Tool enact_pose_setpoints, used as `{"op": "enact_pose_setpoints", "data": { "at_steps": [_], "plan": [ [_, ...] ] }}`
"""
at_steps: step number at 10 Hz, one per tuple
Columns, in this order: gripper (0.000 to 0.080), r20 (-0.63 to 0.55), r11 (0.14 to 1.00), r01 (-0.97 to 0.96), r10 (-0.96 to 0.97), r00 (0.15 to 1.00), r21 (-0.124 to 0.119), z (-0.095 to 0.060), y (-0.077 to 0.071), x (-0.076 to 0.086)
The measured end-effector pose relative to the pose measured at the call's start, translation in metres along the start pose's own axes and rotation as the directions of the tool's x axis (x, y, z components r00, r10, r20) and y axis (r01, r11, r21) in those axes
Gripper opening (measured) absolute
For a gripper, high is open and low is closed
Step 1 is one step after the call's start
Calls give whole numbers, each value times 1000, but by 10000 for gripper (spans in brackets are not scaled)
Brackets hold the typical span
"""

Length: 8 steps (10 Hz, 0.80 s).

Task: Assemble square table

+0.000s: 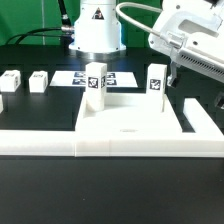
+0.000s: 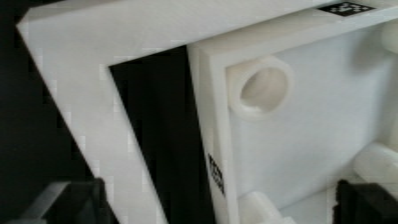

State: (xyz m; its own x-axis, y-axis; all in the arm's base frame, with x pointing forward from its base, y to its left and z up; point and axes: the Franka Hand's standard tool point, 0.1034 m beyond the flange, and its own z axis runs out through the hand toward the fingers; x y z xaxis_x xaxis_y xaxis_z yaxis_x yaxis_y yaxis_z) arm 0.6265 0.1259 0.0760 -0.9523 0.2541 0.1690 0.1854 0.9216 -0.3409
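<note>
The white square table top (image 1: 130, 125) lies flat in the middle. Two white tagged legs stand upright on its far corners, one (image 1: 95, 82) toward the exterior view's left and one (image 1: 156, 80) toward its right. Two more tagged legs (image 1: 10, 80) (image 1: 38, 80) lie loose at the far left. My gripper (image 1: 173, 66) hangs just above and to the right of the right-hand leg, apart from it. The wrist view looks down on the table top (image 2: 311, 120) with a round hole (image 2: 263, 85). The dark fingers (image 2: 80, 205) sit wide apart, so the gripper (image 2: 217, 205) is open and holds nothing.
A low white border rail (image 1: 100, 146) runs along the front and up the right side (image 1: 200, 118), and shows beside the table top in the wrist view (image 2: 80, 110). The marker board (image 1: 70, 78) lies behind. The robot's base (image 1: 95, 25) stands at the back.
</note>
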Motion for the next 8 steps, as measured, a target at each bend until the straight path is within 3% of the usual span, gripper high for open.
{"op": "enact_pose_setpoints", "data": {
  "at_steps": [1, 2, 3, 7, 8],
  "plan": [
    [647, 46, 1000, 9, -8, 999, -27, 5, -18, 0],
    [647, 15, 1000, -5, 5, 1000, -11, 9, -33, 12],
    [649, 15, 1000, 0, 1, 1000, -15, 10, -27, 10],
    [649, 10, 999, -49, 49, 999, -16, 13, -28, 10],
    [649, 9, 991, -136, 136, 991, -16, 12, -29, 9]
  ]
}}
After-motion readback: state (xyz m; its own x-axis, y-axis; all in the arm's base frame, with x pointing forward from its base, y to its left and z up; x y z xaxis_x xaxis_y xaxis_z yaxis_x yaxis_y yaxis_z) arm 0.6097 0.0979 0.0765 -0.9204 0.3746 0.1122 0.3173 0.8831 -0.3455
